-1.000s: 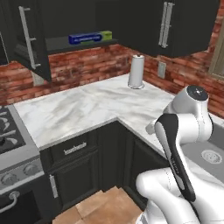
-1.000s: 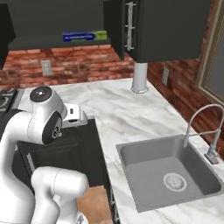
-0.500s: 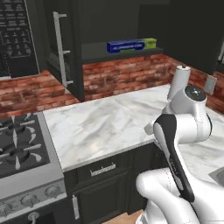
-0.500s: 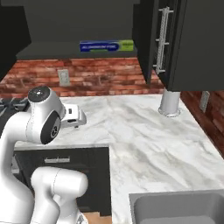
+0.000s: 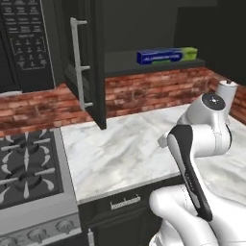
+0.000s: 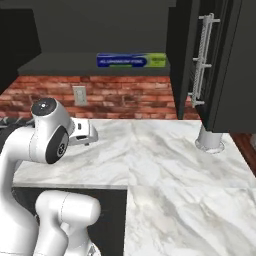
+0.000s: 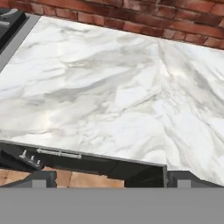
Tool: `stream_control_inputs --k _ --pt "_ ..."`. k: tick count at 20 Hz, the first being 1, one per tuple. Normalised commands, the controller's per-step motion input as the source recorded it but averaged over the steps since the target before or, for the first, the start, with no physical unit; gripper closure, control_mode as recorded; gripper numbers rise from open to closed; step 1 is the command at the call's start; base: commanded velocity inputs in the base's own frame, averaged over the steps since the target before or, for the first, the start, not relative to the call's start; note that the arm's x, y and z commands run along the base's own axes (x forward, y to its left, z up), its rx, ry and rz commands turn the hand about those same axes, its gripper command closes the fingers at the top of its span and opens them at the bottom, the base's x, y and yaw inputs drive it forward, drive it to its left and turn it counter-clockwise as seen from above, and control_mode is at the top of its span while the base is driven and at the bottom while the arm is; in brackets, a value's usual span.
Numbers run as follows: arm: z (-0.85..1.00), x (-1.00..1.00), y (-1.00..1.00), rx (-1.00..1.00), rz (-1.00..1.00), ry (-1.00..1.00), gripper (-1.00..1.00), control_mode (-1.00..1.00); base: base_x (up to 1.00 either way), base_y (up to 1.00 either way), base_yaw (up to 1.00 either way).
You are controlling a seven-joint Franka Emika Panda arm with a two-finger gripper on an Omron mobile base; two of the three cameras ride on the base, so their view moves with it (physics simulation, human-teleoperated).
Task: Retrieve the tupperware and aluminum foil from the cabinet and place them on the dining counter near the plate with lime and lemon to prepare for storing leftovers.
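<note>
The aluminum foil (image 5: 166,55) (image 6: 131,60), a long blue box with a green end, lies on the lower shelf of the open dark cabinet (image 5: 144,29) (image 6: 100,35). The cabinet door (image 5: 89,72) (image 6: 222,65) stands swung out, its silver bar handle (image 5: 76,62) facing me. My hand (image 6: 82,132) is tucked low in front of the arm, well below the shelf, over the marble worktop (image 7: 109,87). My gripper (image 7: 116,177) is open, its fingertips (image 7: 43,177) wide apart with nothing between them. The tupperware, dining counter, plate, lime and lemon are out of view.
A black microwave (image 5: 24,43) hangs left of the cabinet above a gas stove (image 5: 24,168). A white paper towel roll (image 5: 226,91) (image 6: 210,137) stands on the worktop at the right. A wall outlet (image 6: 78,95) sits in the brick backsplash.
The whole picture has shifted because the base drove: the cabinet and foil now sit nearer and more central, and the sink has left the view. The arm's pose is unchanged.
</note>
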Motion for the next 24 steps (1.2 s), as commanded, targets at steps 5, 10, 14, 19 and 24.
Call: stream_control_inputs --k 5,10,14,19,24 --pt "0.00 0.00 0.00 0.00 0.00 0.00 -1.00 1.00 0.94 -0.29 0.19" --pt "0.00 0.00 0.00 0.00 0.00 0.00 -1.00 1.00 1.00 -0.29 0.14" --pt "0.00 0.07 -0.02 0.00 0.00 -0.01 -1.00 -1.00 0.52 -0.14 0.05" --pt "0.10 0.03 -0.04 0.00 0.00 -0.22 -1.00 -1.00 0.00 0.00 0.00" --pt "0.55 0.00 0.00 0.00 -0.01 -0.33 -1.00 -1.00 0.00 0.00 0.00"
